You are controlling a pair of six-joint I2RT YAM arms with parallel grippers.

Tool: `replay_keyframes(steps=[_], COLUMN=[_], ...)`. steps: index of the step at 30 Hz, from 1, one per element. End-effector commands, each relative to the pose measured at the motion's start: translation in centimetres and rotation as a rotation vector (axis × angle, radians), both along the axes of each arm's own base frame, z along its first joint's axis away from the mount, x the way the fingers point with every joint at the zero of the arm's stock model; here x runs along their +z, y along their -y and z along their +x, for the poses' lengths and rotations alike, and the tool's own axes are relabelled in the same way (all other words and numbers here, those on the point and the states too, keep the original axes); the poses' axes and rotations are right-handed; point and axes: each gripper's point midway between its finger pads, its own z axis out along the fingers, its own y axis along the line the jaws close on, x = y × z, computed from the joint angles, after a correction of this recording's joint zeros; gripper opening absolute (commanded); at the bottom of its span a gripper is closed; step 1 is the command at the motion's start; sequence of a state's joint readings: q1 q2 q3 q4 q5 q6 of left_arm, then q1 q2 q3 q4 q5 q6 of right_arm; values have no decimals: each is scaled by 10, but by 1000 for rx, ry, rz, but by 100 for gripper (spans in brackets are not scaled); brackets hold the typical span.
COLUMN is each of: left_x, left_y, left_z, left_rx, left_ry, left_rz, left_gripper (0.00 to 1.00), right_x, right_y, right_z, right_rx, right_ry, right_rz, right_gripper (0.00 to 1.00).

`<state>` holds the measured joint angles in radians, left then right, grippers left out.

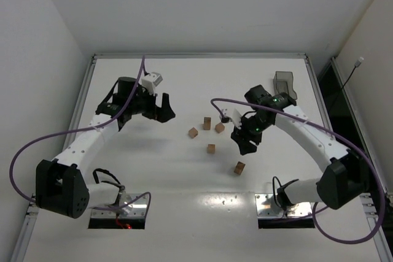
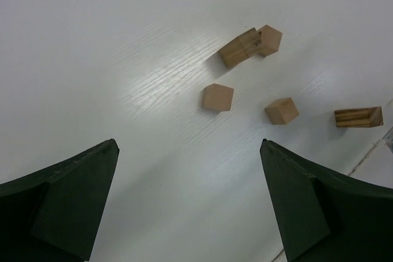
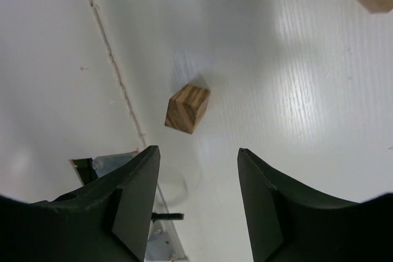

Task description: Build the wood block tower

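Note:
Several small light-brown wood blocks lie scattered at mid-table, none stacked, so no tower shows. In the top view they are one cube [image 1: 193, 132], a taller block [image 1: 207, 123], two more cubes [image 1: 220, 127] [image 1: 211, 148], and a striped block [image 1: 239, 167] nearest the arms. My left gripper [image 1: 161, 111] is open and empty, left of the blocks; its wrist view shows the nearest cube [image 2: 218, 97] ahead of the gripper [image 2: 188, 144]. My right gripper [image 1: 247, 145] is open and empty, just above the striped block [image 3: 187, 108], which lies ahead of the gripper [image 3: 197, 150].
A dark translucent bin [image 1: 284, 84] stands at the back right behind the right arm. Two floor openings with metal plates [image 1: 120, 216] [image 1: 285, 207] sit at the near edge by the arm bases. White walls surround the table.

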<state>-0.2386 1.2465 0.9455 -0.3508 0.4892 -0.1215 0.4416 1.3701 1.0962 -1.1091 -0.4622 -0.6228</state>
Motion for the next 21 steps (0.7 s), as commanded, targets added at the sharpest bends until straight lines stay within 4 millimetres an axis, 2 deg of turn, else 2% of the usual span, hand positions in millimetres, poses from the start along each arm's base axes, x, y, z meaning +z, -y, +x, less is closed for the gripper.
replay_keyframes(steps=[1, 3, 7, 8, 10, 13, 16, 21], left_x=[14, 13, 16, 16, 17, 22, 18, 18], left_y=[-12, -13, -22, -21, -26, -26, -30, -27], left_z=[11, 11, 13, 13, 12, 9, 9, 8], left_rx=[82, 94, 153, 162, 179, 162, 170, 149], left_ry=[52, 48, 56, 46, 54, 74, 75, 79], left_rz=[-2, -2, 5, -6, -3, 1, 20, 17], left_gripper=[100, 100, 100, 100, 100, 100, 100, 100], right_x=[-1, -3, -7, -14, -24, -33, -32, -47], right_y=[10, 10, 5, 2, 13, 22, 21, 16], right_z=[-3, 0, -6, -13, -34, -51, -48, -52], right_rx=[-84, -105, -68, -48, -3, 29, 22, 60], right_ry=[-13, 16, 34, 18, -44, -41, -16, 2], right_rz=[-71, -91, -130, -158, -233, -279, -282, -337], right_gripper=[51, 51, 52, 52, 50, 49, 49, 49])
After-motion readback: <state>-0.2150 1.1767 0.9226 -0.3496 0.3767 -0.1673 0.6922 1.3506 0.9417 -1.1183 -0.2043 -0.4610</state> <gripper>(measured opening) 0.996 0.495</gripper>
